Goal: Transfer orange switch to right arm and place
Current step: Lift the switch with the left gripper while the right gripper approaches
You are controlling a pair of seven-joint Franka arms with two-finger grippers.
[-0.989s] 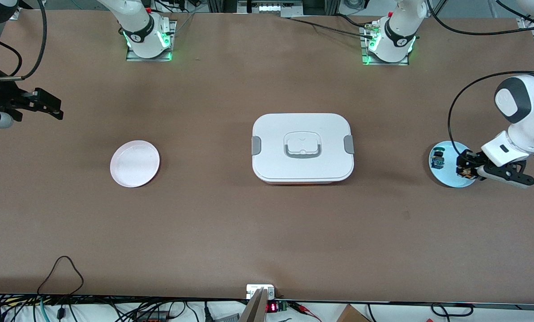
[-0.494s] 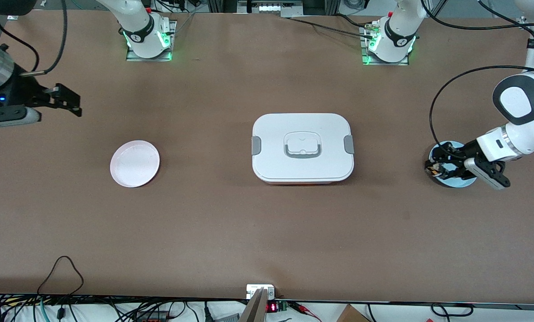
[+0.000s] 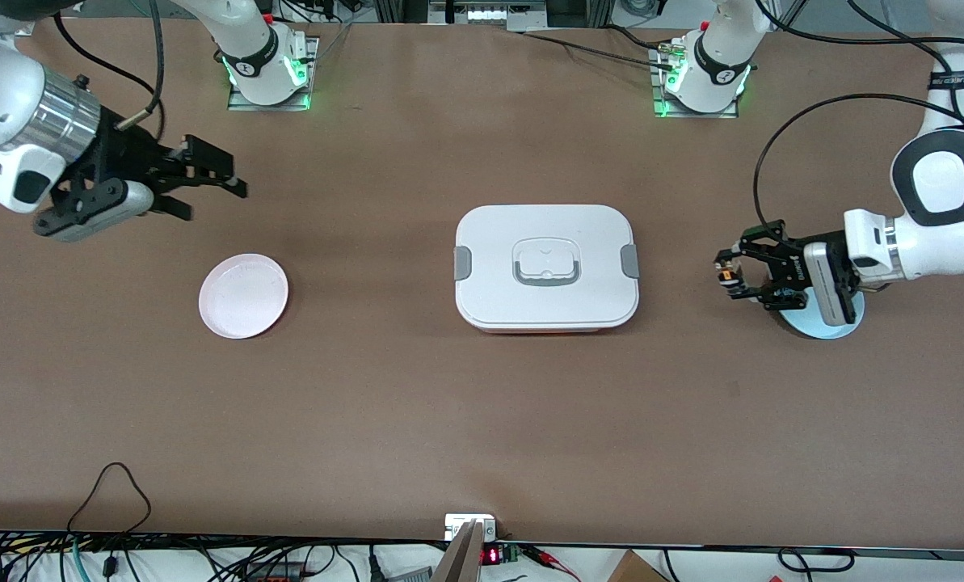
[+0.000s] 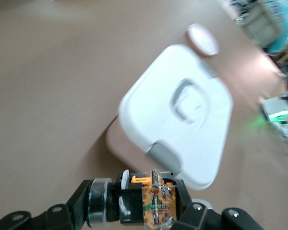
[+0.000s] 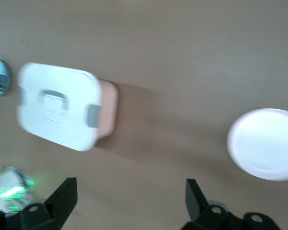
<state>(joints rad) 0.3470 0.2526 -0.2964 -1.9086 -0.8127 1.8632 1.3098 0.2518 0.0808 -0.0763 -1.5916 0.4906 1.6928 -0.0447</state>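
The orange switch (image 3: 726, 278) is clamped between the fingers of the left gripper (image 3: 732, 275), which is held in the air over the bare table between the white lidded box (image 3: 546, 267) and the blue plate (image 3: 841, 327), just beside the plate. In the left wrist view the switch (image 4: 151, 196) is seen gripped at its body, with the orange parts and a small circuit face exposed toward the box. The right gripper (image 3: 207, 179) is held over the table well apart from the box, toward the right arm's end and off to the side of the pink plate (image 3: 243, 295); its fingers (image 5: 62, 196) are spread wide apart and nothing is held. The main risk is judged to be at the hand-over: the switch is tiny, so little free surface is left for the second gripper, and a small misalignment could let it be knocked loose or dropped onto the box lid. A release made too early by the left gripper would have the same result.
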